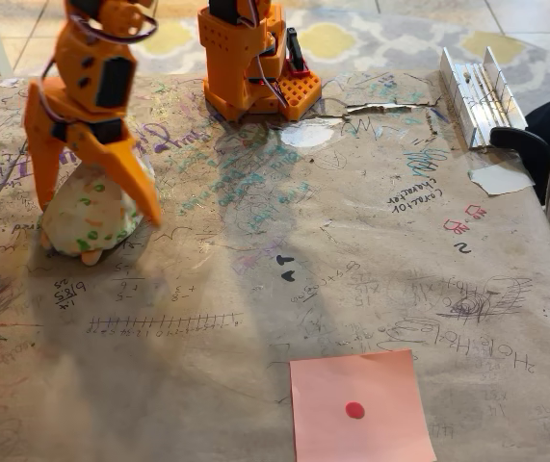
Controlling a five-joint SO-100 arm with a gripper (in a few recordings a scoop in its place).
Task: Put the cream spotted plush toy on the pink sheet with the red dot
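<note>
Orange gripper [94, 202] jaws spread wide, straddling the rounded cream spotted plush toy [90, 219] on the table [352, 250]; the salmon-pink paper sheet with the red dot [359, 408] lies well apart.

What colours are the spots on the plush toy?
Green and orange spots on the cream plush toy, seen best in the fixed view.

Claw [96, 197] spread, straddling cream spotted plush toy [87, 219]; pink sheet [361, 409] well apart.

Scribbled brown paper covers the surface [352, 289]. Beyond it lies a tiled floor [535, 14] with a grey-and-yellow rug [371, 38]. Soft shadows fall across the paper.
</note>
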